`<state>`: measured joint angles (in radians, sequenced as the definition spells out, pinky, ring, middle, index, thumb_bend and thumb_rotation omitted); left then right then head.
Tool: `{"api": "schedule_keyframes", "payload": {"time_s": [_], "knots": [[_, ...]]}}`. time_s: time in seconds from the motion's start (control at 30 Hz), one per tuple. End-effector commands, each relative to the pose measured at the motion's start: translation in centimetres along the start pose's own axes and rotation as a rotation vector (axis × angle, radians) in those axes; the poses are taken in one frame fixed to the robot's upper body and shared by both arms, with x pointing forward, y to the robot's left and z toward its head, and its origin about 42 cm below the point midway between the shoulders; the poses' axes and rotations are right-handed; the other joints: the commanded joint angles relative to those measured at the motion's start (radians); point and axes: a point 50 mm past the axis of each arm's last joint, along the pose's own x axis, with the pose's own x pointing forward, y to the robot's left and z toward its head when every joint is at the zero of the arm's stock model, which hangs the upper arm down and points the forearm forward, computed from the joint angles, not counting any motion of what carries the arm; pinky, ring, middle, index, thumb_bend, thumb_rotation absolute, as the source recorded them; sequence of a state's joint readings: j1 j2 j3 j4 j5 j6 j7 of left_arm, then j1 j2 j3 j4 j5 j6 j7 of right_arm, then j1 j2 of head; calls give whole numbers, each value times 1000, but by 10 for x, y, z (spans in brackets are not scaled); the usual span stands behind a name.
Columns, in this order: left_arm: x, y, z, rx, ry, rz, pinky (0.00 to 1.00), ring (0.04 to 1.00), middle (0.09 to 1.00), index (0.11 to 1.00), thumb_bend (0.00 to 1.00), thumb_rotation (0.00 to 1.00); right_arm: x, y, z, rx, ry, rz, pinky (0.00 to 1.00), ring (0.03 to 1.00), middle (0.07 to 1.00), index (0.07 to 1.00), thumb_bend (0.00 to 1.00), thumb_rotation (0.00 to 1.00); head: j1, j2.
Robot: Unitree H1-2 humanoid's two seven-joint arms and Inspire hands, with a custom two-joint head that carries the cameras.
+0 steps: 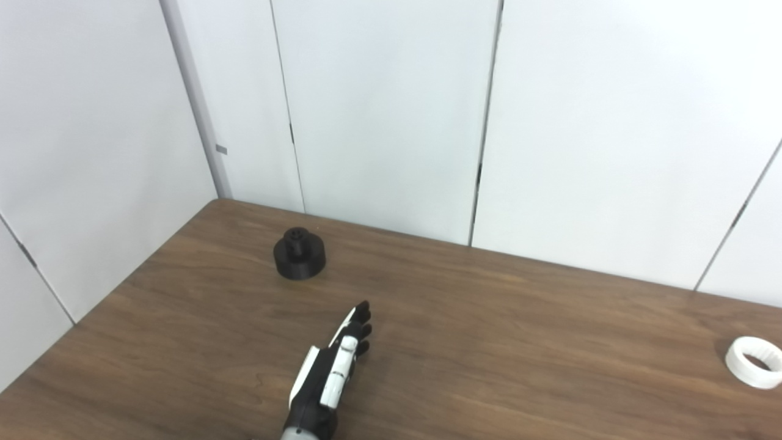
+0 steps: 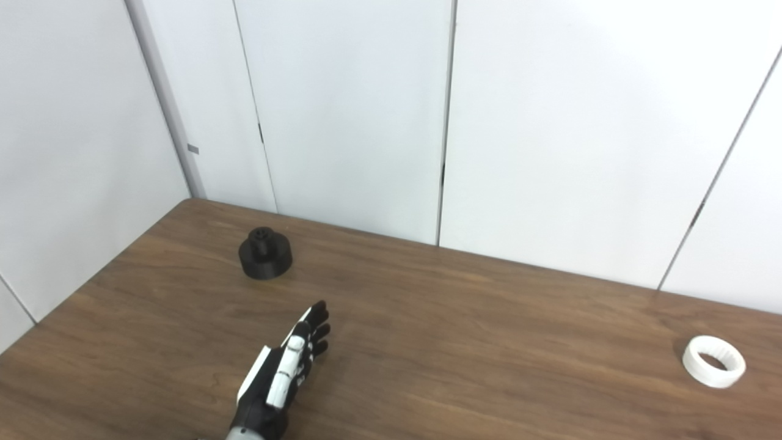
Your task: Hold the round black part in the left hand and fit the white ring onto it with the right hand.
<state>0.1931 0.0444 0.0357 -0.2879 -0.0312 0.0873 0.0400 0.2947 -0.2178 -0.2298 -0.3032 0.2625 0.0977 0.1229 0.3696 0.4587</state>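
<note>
The round black part (image 1: 299, 253) stands on the wooden table (image 1: 464, 318) at the back left, a small hub on top. My left hand (image 1: 333, 370) is above the table nearer the front, fingers stretched out and pointing past the right side of the black part, open and empty, well short of it. The white ring (image 1: 754, 362) lies flat at the far right of the table. It also shows in the right eye view (image 2: 713, 361). My right hand is not in view.
White wall panels (image 1: 391, 110) close off the table at the back and on the left. The table's left edge (image 1: 104, 299) runs diagonally toward the front.
</note>
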Motion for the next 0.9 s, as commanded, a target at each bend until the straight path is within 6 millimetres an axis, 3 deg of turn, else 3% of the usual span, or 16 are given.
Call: {"api": "schedule_keyframes", "payload": {"time_s": [0.0,0.2,0.37,0.53,0.63,0.8,0.87], "knots": [[-17,-7,-6,-4,6,28,957,965,975,957,514,946,7,-3,14,-9,-89,20,878,936,942,938,484,1000,3,0],[-14,-2,2,32,-9,34,969,973,978,965,544,725,8,-5,11,-4,-86,21,848,919,927,931,478,1000,2,9],[-13,10,33,232,-98,100,874,914,935,935,613,520,7,-4,12,6,-81,23,820,910,920,924,480,1000,3,16],[-6,32,60,369,-169,182,873,903,926,925,742,340,6,-2,12,-1,-79,24,778,886,904,906,476,1000,-6,22],[0,44,70,445,-167,221,889,913,931,929,759,325,5,0,13,-6,-82,26,757,872,898,903,477,1000,-13,27],[12,64,85,570,-135,301,931,951,951,920,775,430,2,4,15,-5,-81,26,734,859,890,898,461,1000,-20,31],[20,72,88,637,-128,321,922,959,960,918,829,469,2,5,15,-14,-78,26,730,855,889,897,477,1000,-27,29]]}}
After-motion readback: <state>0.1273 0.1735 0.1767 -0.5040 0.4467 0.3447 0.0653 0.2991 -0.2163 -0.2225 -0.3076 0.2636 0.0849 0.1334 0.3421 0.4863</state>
